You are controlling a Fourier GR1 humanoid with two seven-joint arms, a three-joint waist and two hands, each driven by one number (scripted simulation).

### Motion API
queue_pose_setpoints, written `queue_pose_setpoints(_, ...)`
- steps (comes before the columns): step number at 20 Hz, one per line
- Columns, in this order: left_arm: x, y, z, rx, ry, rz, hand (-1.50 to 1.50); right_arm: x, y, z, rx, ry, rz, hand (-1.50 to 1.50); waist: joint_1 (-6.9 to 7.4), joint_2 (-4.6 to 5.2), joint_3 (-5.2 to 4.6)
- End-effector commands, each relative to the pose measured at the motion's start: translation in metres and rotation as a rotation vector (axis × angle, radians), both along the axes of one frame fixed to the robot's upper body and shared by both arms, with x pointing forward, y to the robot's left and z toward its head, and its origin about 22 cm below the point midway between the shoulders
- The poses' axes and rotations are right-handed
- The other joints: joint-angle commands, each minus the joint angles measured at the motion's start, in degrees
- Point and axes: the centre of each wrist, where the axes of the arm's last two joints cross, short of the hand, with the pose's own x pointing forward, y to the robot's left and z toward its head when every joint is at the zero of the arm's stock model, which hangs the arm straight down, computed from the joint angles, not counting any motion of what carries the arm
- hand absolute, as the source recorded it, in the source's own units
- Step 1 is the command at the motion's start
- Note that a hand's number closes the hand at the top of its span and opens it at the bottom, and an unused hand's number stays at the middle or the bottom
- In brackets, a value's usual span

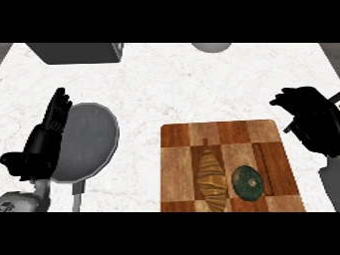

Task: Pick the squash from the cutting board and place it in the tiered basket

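Observation:
A dark green round squash lies on the checkered wooden cutting board, near its lower right. A brown croissant-like loaf lies just left of it. My right hand hovers above and to the right of the board's far right corner, fingers curled and holding nothing. My left hand stands at the left edge with fingers straight, beside the grey frying pan. That pan is a shallow round dish with a thin handle.
A dark grey box stands at the back left of the white marble counter. A grey round object shows at the back edge.

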Motion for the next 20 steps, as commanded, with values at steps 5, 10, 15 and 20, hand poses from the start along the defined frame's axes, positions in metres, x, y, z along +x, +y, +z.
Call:
queue_pose_setpoints(5, 0.002, -0.039, 0.0, -0.012, 0.025, -0.025, 0.0, -0.039, -0.105, -0.007, 0.076, -0.181, 0.298, -1.5, 0.66, -0.61, -0.45)
queue_pose_setpoints(10, 0.01, -0.037, 0.0, -0.019, 0.042, 0.001, 0.0, -0.045, -0.148, 0.071, -0.338, -0.291, 0.339, -1.5, -0.66, -0.99, -0.44)
queue_pose_setpoints(15, 0.004, -0.03, -0.008, -0.015, 0.044, 0.019, 0.0, -0.049, -0.124, 0.178, -0.795, -0.47, 0.365, -1.5, -1.08, -1.79, -0.57)
queue_pose_setpoints(20, 0.012, -0.022, 0.004, 0.003, 0.037, -0.006, 0.0, -0.074, -0.074, 0.229, -1.156, -0.625, 0.345, -1.5, -0.55, -1.43, -0.53)
